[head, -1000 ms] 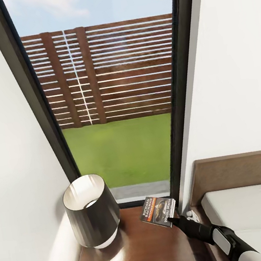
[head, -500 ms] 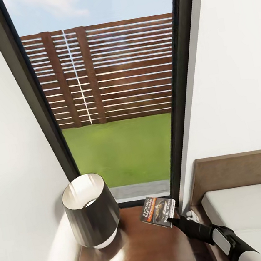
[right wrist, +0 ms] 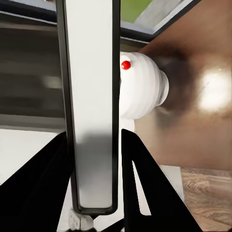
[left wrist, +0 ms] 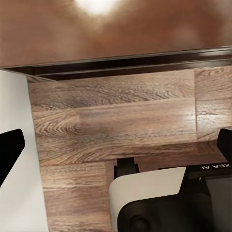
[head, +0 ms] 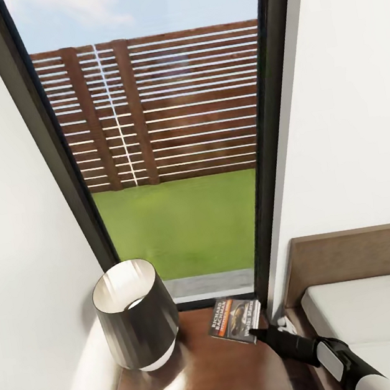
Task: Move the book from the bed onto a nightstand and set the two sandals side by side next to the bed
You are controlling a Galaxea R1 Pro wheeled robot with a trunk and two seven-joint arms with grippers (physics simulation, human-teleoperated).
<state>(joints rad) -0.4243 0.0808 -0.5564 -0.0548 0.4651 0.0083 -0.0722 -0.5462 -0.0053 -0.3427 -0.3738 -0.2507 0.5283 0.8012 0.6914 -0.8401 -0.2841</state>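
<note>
The book point(head: 235, 319), dark with an orange band and a car picture, lies low over the back right corner of the nightstand point(head: 211, 375). My right gripper point(head: 253, 333) is shut on its near edge. In the right wrist view the book point(right wrist: 92, 111) stands edge-on, its white pages between the two black fingers point(right wrist: 38, 188). The left gripper point(left wrist: 116, 145) is open above the wood floor, with nothing between its fingers. The bed point(head: 377, 311) and its brown headboard are to the right. The sandals are out of view.
A dark-shaded lamp point(head: 137, 314) with a white base point(right wrist: 142, 87) takes up the nightstand's left half. A tall dark-framed window point(head: 171, 161) rises behind, with white walls on both sides. Wood floor point(left wrist: 121, 121) runs in front of the nightstand's edge.
The book and the right gripper have sunk slightly, and the book now lies flatter, closer to the nightstand top. The lamp and the camera have barely shifted.
</note>
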